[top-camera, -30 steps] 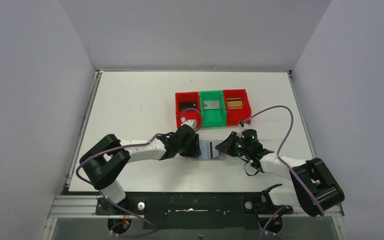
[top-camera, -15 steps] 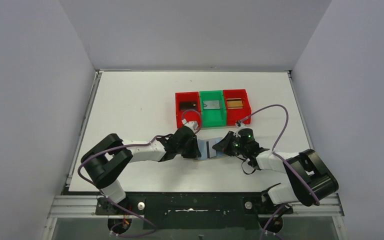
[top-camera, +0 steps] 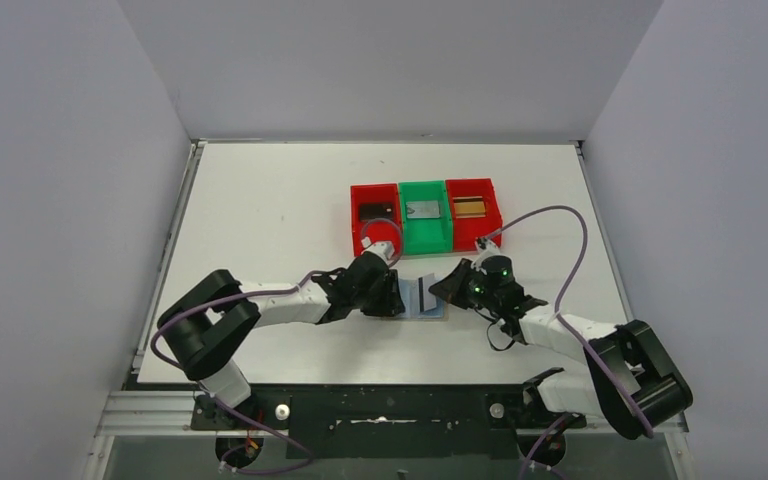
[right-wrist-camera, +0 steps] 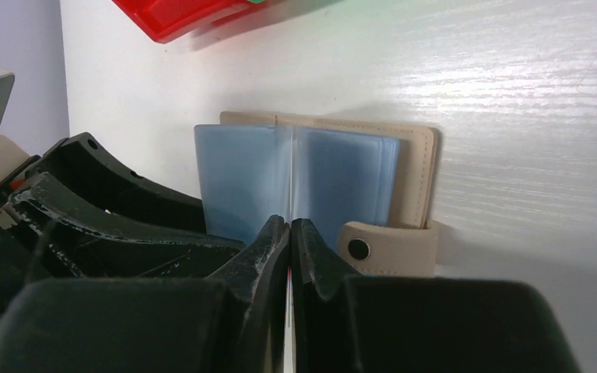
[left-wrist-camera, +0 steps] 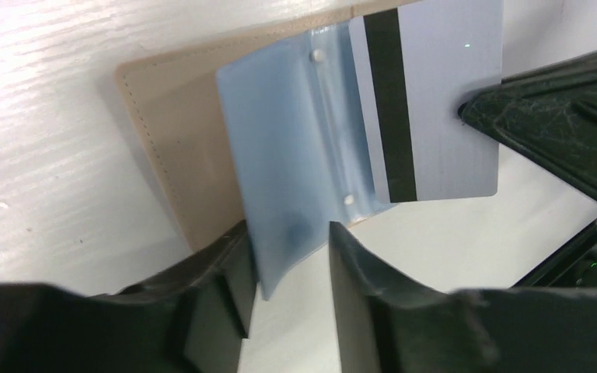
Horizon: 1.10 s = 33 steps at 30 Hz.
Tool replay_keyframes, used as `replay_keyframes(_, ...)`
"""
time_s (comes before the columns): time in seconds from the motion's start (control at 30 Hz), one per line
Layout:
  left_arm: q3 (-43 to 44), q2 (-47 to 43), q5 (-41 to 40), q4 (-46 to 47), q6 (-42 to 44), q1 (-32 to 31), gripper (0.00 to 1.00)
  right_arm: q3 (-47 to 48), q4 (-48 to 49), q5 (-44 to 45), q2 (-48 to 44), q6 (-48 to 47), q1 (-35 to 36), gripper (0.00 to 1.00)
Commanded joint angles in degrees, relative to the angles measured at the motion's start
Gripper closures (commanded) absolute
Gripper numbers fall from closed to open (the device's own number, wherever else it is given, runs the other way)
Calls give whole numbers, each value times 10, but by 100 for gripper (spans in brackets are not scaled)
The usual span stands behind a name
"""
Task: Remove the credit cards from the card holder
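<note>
Left wrist view, card holder [left-wrist-camera: 163,140] open on worktop [left-wrist-camera: 47,93], left gripper [left-wrist-camera: 289,252] released, jaws astride blue sleeve [left-wrist-camera: 280,140] edge, right gripper [right-wrist-camera: 289,233] clenched on silver-grey card [left-wrist-camera: 451,93], mostly out of sleeve

Silver card [left-wrist-camera: 445,93] partly over card holder [left-wrist-camera: 169,144]

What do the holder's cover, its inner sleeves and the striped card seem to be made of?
The cover: beige leather or imitation, matte, stitched edge. The sleeves: translucent blue soft plastic, slightly glossy, one leaf bending. The card: probably stiff plastic, silver-grey sheen, black stripe.
</note>
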Motion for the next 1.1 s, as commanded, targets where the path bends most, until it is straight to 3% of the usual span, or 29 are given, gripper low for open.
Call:
replay_keyframes(0.0,1,-35,-33,-18,8,0,56,26,-9,15,-18,-40,0,100)
replay_keyframes(0.13,11,-65,-50,-16,9,0,47,23,13,-5,-7,-43,1,100)
replay_keyframes(0.43,-5,-104,-69,7,4,4,44,44,13,0,16,-59,26,100)
replay_keyframes(0.6,-26,-128,-57,47,10,13,43,50,12,45,-7,-115,48,100)
replay_keyframes(0.7,-23,-138,-49,25,9,34,43,41,46,55,-25,-148,55,100)
replay_keyframes(0.87,-63,-215,-38,16,12,97,41,27,87,113,-87,-256,76,100)
replay_keyframes(1.07,-105,-352,-13,-47,38,206,22,33,97,150,-173,-493,82,100)
